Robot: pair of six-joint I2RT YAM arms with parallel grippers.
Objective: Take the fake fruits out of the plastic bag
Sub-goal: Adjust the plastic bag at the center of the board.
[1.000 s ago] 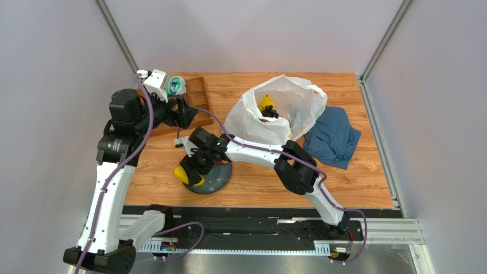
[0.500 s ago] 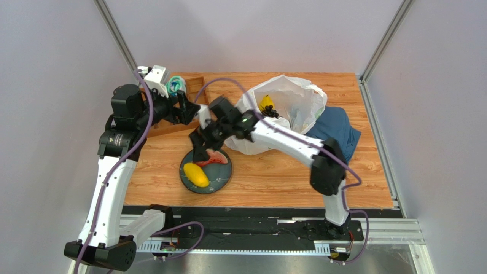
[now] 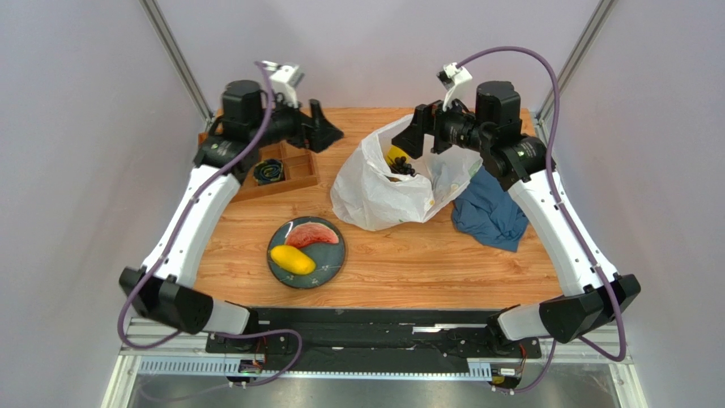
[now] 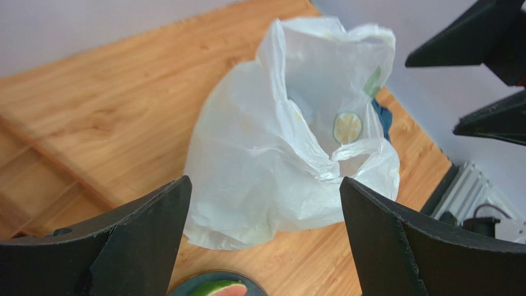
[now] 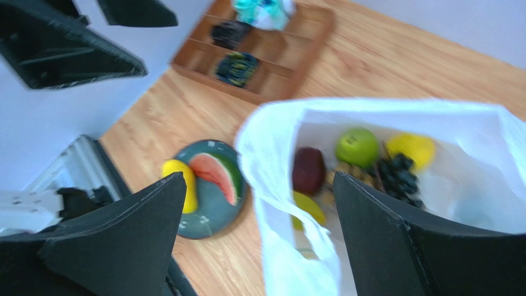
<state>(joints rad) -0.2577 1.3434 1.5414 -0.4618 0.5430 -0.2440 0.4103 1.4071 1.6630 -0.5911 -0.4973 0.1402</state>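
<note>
The left gripper and right gripper are noted wide open, empty, flanking the plastic bag, in which green apple and dark grapes lie; film may be pinched with fruit and the bag dragged.

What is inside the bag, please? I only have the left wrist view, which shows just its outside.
Observer: The right wrist view looks into the plastic bag: a green apple lies beside a dark red fruit.
Operator: Thank you. Anything else in there?
Observer: A dark grape bunch, with a yellow fruit next to it.
Operator: What shares the plate with the watermelon slice?
Observer: A yellow mango lies next to it.
</note>
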